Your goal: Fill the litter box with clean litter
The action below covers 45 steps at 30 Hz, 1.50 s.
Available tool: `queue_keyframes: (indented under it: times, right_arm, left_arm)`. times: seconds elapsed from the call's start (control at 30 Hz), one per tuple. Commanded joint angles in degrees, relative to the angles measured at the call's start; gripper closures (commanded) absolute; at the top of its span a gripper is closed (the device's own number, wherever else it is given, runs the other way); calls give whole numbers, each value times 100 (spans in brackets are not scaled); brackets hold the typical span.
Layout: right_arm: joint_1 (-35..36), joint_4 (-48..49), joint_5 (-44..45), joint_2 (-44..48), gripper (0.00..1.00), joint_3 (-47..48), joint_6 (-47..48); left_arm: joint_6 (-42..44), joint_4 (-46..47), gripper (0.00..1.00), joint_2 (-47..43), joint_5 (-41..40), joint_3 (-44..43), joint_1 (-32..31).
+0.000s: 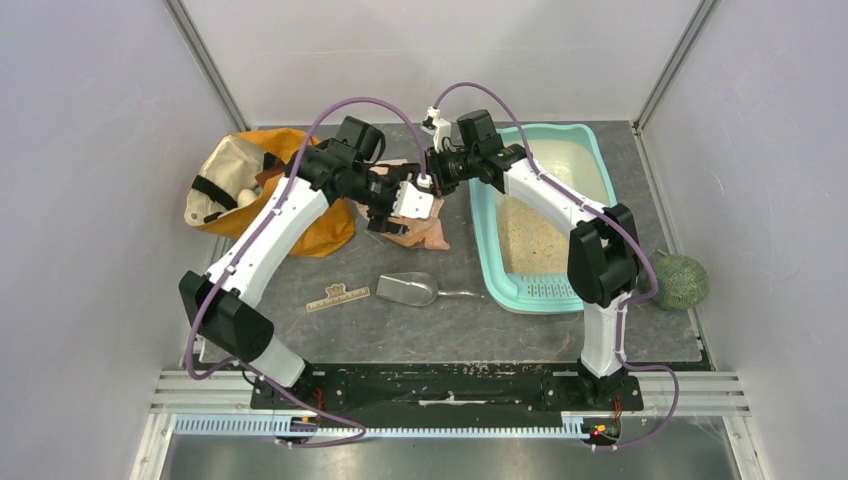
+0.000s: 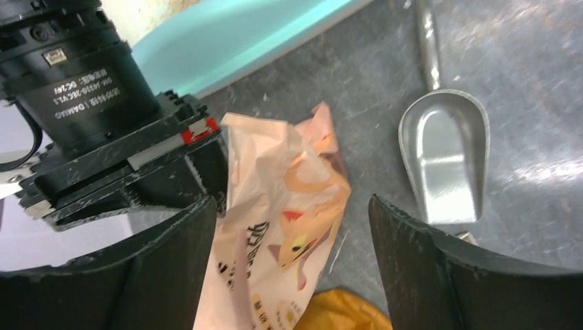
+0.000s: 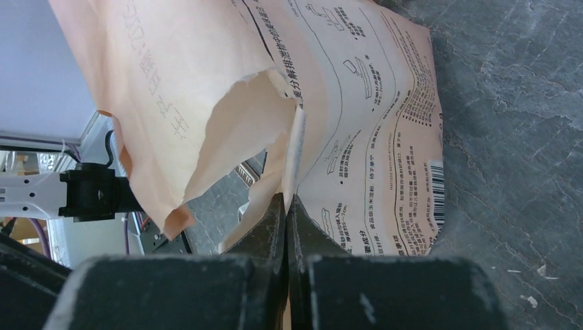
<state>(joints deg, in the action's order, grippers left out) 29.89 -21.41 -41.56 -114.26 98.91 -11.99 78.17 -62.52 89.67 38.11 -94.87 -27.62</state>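
A silver metal scoop (image 1: pixel 408 288) lies on the grey desk (image 1: pixel 400 335) just beside a small wooden ruler (image 1: pixel 338 297), with an orange fabric bag (image 1: pixel 322 235) slumped far left and a green netted melon (image 1: pixel 682 280) at right.

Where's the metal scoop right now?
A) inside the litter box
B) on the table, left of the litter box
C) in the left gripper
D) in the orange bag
B: the scoop lies on the table left of the litter box, no gripper touching it.
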Motion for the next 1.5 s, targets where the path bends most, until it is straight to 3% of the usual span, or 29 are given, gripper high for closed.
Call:
queue_keyframes:
  times: [0.0, 0.13, 0.23, 0.37, 0.5, 0.63, 0.7, 0.77, 0.9, 1.0, 1.1, 1.3, 1.47]
  right_arm:
    - [35, 563, -601, 455, 100, 85, 258]
    - [35, 468, -631, 484, 100, 54, 504]
    - [34, 414, -792, 523, 100, 20, 635]
    - [35, 386, -841, 554, 100, -56, 811]
    - [34, 282, -791, 523, 100, 10, 940]
    - [35, 280, -766, 514, 100, 10, 1031]
    - [32, 283, -765, 504, 100, 31, 1017]
    - [34, 282, -766, 486, 100, 84, 979]
    - [34, 306, -766, 492, 100, 143, 954]
    - [42, 342, -789, 488, 100, 199, 957]
    - [65, 397, -735, 495, 100, 211, 995]
    - [78, 397, -635, 586, 100, 165, 993]
    - [135, 463, -600, 719, 100, 46, 1040]
  left_arm:
    - [-218, 983, 11, -300, -1120, 332, -65]
    - [4, 2374, 16, -883, -1583, 1415, 98]
    - [-276, 2498, 33, -446, -1998, 960, 452]
    - [-768, 3127, 43, 80, -2433, 392, 969]
    - [-1380, 3722, 36, 10, -2302, 393, 1106]
    - [-1556, 3119, 40, 95, -1782, 169, 1180]
    - [-1591, 2677, 38, 16, -786, -9, 1441]
    - [-1130, 2372, 32, -235, 387, 150, 1674]
    - [114, 1215, 27, -494, 1303, 26, 1600]
    - [1312, -403, 33, -378, 1343, -545, 1249]
    - [2149, -1137, 41, -431, 1011, -501, 859]
    - [1833, -1069, 46, -249, 359, -439, 186]
    - [1141, -287, 47, 139, -123, -477, -4]
